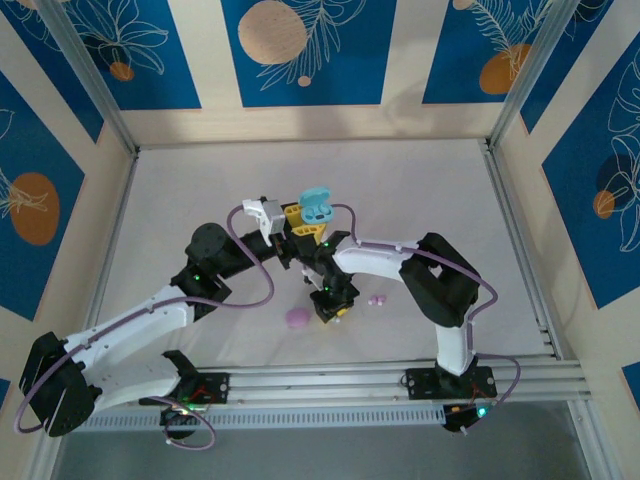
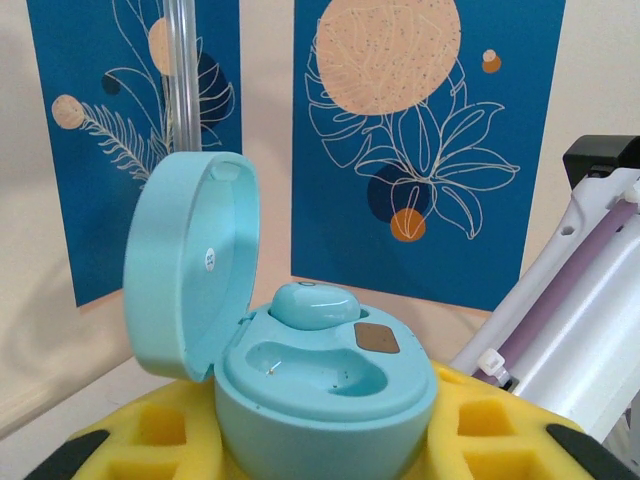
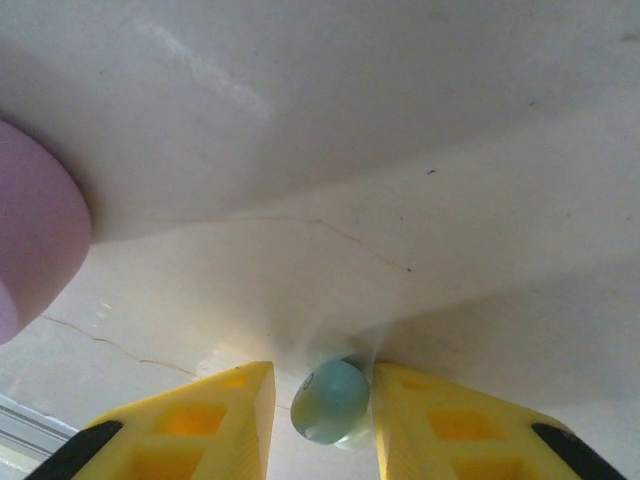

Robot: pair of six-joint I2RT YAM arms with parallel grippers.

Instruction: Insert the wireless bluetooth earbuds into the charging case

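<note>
A teal earbud (image 3: 331,402) sits between the closing right fingers (image 3: 322,410) on the white counter (image 3: 400,150); the left fingers (image 2: 320,440) clamp the open teal charging case (image 2: 320,390), one earbud (image 2: 313,305) seated.

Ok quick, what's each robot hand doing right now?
Left gripper: closed on the open teal charging case, one earbud already inside.
Right gripper: closing on a teal earbud, down at the table.

Your two arms have white shells with black joints and looping purple cables. Each pincer (image 3: 320,400) has yellow fingers (image 3: 210,430) with square recesses.
</note>
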